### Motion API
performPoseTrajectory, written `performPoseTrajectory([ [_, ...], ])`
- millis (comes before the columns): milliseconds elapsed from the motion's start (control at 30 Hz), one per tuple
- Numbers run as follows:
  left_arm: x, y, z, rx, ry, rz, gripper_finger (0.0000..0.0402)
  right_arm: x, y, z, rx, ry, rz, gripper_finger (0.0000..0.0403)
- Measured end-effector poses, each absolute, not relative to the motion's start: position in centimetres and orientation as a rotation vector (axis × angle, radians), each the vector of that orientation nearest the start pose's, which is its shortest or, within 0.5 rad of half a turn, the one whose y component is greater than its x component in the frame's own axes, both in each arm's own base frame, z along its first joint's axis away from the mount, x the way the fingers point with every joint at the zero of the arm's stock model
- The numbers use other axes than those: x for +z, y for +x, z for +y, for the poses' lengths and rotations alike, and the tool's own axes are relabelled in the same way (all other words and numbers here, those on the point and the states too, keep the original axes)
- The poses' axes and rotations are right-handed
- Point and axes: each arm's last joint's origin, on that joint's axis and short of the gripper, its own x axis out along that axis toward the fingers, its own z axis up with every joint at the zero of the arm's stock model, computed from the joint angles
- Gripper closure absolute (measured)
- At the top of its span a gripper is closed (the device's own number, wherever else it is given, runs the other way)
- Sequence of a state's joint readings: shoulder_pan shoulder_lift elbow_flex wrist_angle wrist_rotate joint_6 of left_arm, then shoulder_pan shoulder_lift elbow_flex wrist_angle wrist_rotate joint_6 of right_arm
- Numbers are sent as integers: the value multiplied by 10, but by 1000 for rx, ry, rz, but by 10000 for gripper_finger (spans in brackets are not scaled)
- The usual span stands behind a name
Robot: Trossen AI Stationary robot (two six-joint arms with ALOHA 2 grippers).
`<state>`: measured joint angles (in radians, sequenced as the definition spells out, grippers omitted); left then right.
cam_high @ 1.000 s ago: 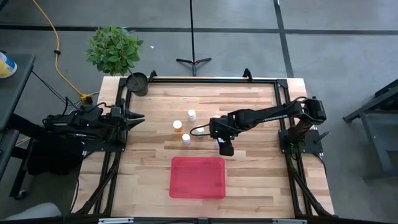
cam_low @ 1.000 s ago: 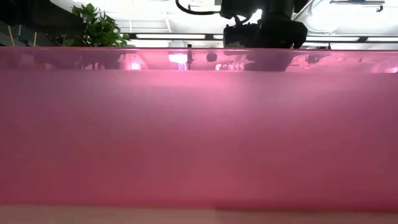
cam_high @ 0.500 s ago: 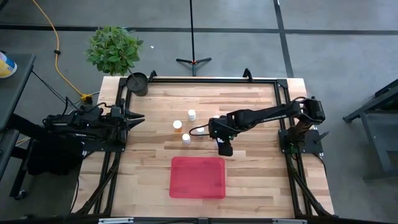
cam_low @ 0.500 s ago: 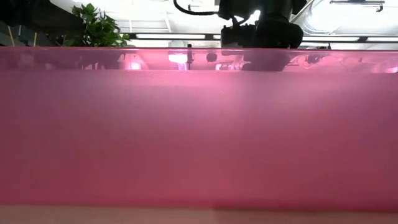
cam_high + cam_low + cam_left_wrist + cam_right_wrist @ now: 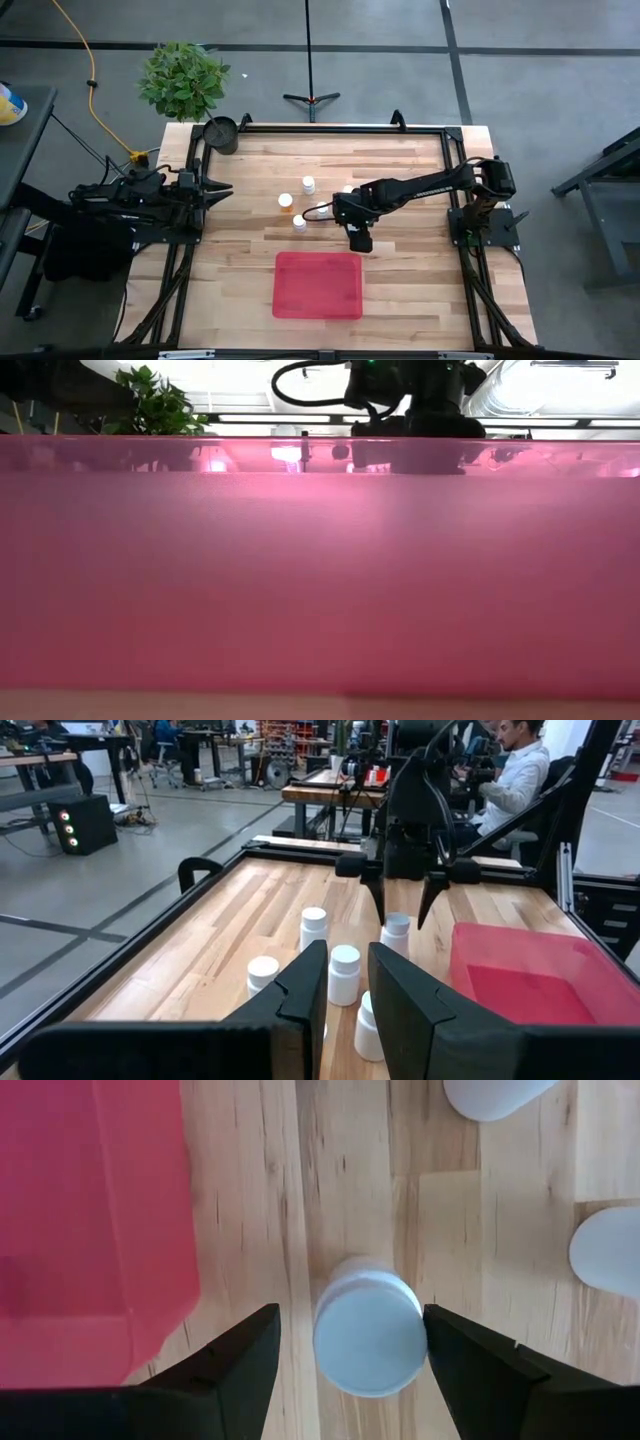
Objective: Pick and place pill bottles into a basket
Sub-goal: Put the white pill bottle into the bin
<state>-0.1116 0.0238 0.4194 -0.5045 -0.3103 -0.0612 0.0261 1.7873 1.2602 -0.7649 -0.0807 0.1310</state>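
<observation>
Right wrist view: open right tool (image 5: 345, 1342) astride bottle (image 5: 368, 1325).

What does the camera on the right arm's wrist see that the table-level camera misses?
Only the right wrist view shows a white-capped pill bottle standing on the wood between the open fingers of the right end effector, with two more bottles nearby. Only the low view shows the plant and ceiling lights; the tray's wall blocks almost everything else. Both share the red basket.
</observation>
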Motion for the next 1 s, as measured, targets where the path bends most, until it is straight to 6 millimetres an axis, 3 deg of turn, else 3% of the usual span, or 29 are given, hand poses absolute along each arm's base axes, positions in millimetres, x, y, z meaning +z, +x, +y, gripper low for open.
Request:
performPoseTrajectory([
  [700,249,55,3,196,-38,101,291,187,349,7,-7,157,1320,168],
  [1000,249,54,3,196,-39,100,291,187,348,7,-7,159,1329,241],
])
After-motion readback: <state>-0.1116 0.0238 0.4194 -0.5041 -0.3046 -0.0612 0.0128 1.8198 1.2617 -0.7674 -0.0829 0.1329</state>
